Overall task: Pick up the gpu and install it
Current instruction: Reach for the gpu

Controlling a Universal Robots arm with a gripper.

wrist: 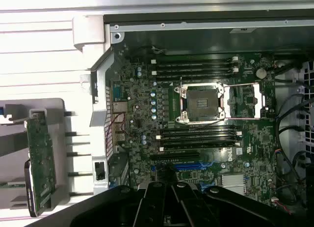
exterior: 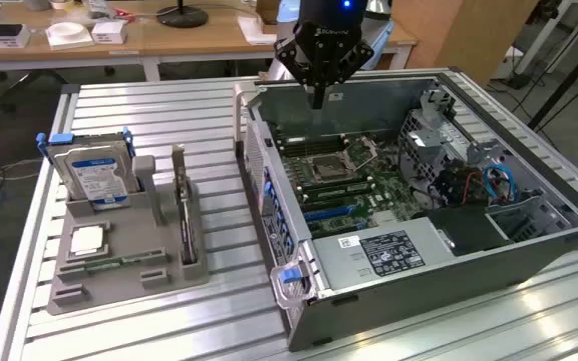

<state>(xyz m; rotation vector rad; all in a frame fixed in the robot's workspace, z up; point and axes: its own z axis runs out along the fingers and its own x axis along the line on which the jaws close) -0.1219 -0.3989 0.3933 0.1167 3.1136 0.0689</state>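
Gpu [exterior: 180, 201] isn't in the pincer [exterior: 317, 99], which hangs closed and empty at top centre of the exterior view, over the open computer case [exterior: 450, 286]. From the wrist you look straight down on the motherboard [wrist: 196, 114] and its CPU socket [wrist: 201, 103]. Left of centre in the exterior view, the card stands on edge in the grey holder [exterior: 118, 282], just beside the hard drive [exterior: 93, 174].

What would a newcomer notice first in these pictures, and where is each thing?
The big open grey metal computer case lies on the slatted table, its green motherboard exposed, and the black gripper hangs shut and empty above its far end. At the exterior view's left, a grey holder carries the thin dark gpu card upright beside a silver hard drive with a blue label.
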